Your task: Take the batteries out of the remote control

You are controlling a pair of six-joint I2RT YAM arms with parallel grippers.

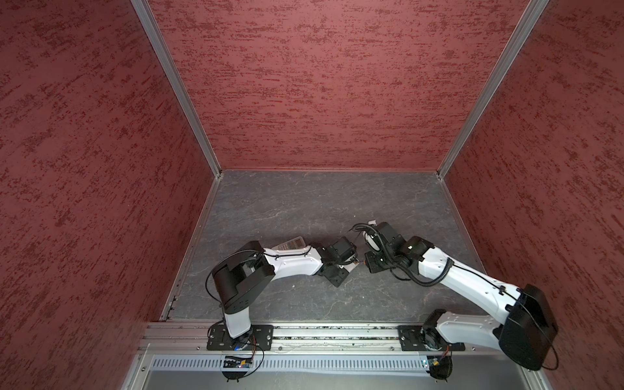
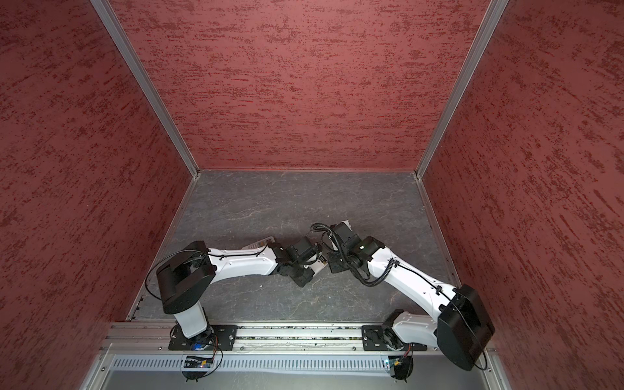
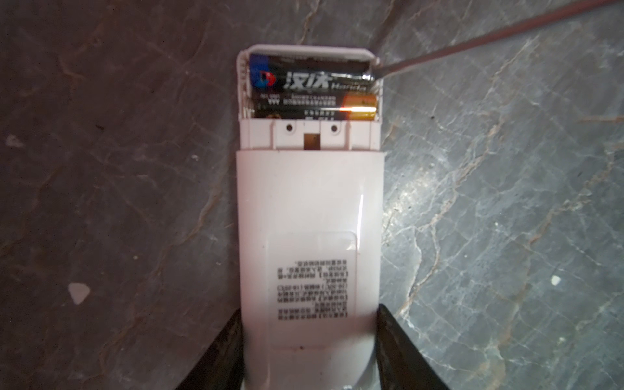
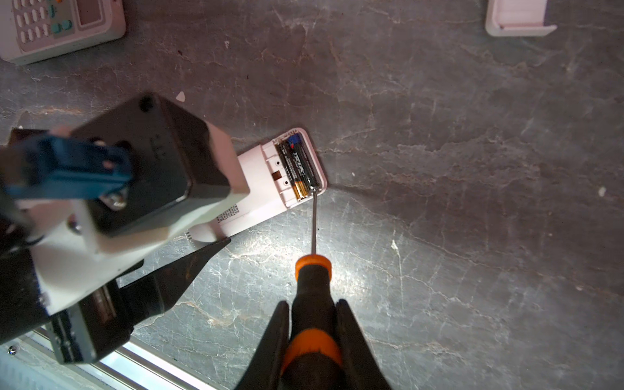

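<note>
The remote (image 3: 309, 202) is clamped by half-open left fingers (image 3: 219, 354), batteries (image 3: 314, 91) exposed ahead. The screwdriver (image 4: 312, 297) is pinched by near-shut right fingers (image 4: 275, 347), tip at a battery end for prying.

1 keypad remote (image 4: 57, 28) and 1 loose white cover (image 4: 516, 18) lie well apart on the grey table (image 4: 472, 152).

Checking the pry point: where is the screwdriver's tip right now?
In the right wrist view, the screwdriver tip is at the end of the outermost battery in the open compartment of the remote.
</note>
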